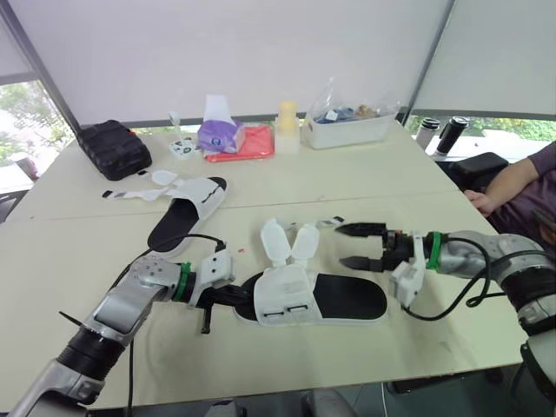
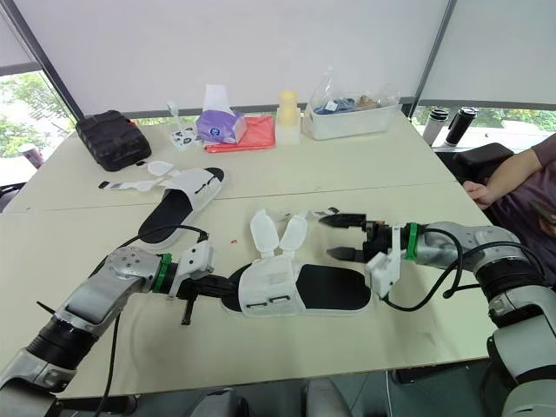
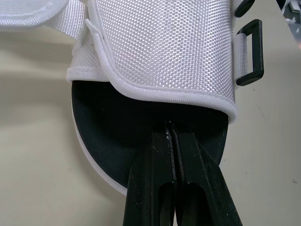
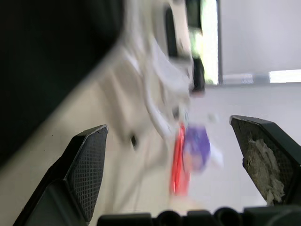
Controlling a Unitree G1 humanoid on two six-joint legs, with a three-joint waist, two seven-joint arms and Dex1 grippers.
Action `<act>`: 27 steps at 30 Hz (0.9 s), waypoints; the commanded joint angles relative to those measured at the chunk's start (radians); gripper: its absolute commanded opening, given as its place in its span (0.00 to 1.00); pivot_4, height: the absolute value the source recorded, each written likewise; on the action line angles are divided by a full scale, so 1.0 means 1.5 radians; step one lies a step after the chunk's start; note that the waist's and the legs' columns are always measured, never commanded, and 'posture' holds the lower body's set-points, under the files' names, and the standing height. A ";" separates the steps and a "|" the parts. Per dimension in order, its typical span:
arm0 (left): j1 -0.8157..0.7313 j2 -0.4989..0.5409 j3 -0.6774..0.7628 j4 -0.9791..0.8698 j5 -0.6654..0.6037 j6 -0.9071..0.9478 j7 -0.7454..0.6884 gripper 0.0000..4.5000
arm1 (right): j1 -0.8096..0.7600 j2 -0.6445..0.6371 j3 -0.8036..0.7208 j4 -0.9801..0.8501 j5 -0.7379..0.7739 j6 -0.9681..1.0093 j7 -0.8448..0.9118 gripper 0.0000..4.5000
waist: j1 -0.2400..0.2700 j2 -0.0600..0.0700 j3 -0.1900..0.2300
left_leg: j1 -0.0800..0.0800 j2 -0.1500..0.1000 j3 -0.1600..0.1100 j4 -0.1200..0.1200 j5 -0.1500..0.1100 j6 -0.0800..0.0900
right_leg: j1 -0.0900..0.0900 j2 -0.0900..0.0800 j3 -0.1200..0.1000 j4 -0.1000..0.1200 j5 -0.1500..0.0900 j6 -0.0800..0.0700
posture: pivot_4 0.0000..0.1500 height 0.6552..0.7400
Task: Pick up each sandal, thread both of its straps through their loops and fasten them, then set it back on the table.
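The near sandal (image 1: 343,297) lies flat on the table, with a black sole and a white upper (image 1: 282,295). Its two white strap flaps (image 1: 287,239) stand up loose, and black loops (image 3: 250,52) sit on the upper's side. My left gripper (image 1: 239,300) is shut on the sole's left end, fingers (image 3: 162,160) pressed together at the rim. Above the sandal's right half hovers my right gripper (image 1: 358,246), open and empty, a little to the right of the flaps. A second sandal (image 1: 187,208) lies farther back on the left with its straps (image 1: 143,187) spread out.
Along the back of the table (image 1: 365,187) are a black pouch (image 1: 113,148), a purple tissue pack (image 1: 219,132), a red cloth (image 1: 243,143), a yellow bottle (image 1: 287,126) and a clear container (image 1: 352,122). A person's arm (image 1: 512,182) rests at the right edge.
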 commanded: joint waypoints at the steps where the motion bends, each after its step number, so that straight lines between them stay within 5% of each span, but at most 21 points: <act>1: -0.006 -0.015 -0.018 0.032 0.037 -0.019 0.016 0.01 | -0.017 0.041 -0.023 0.006 0.083 0.092 0.074 1.00 | 0.002 0.000 0.000 | 0.000 0.000 0.000 0.000 0.000 0.000 | 0.000 0.000 0.000 0.000 0.000 0.000 | 1.00 1.00; 19: -0.006 -0.034 0.011 -0.002 0.027 -0.007 0.044 0.01 | -0.093 0.220 -0.013 0.164 0.038 0.332 0.055 1.00 | 0.014 0.000 0.000 | -0.010 0.001 0.002 0.002 0.000 0.000 | -0.011 0.000 0.001 0.002 0.000 0.001 | 1.00 1.00; 27: 0.006 -0.037 0.015 -0.020 0.024 0.003 0.060 0.01 | -0.014 0.191 -0.114 0.069 0.230 0.359 0.228 1.00 | 0.015 0.000 0.000 | -0.011 0.001 0.002 0.002 0.000 0.000 | -0.012 0.000 0.001 0.002 0.000 0.001 | 1.00 1.00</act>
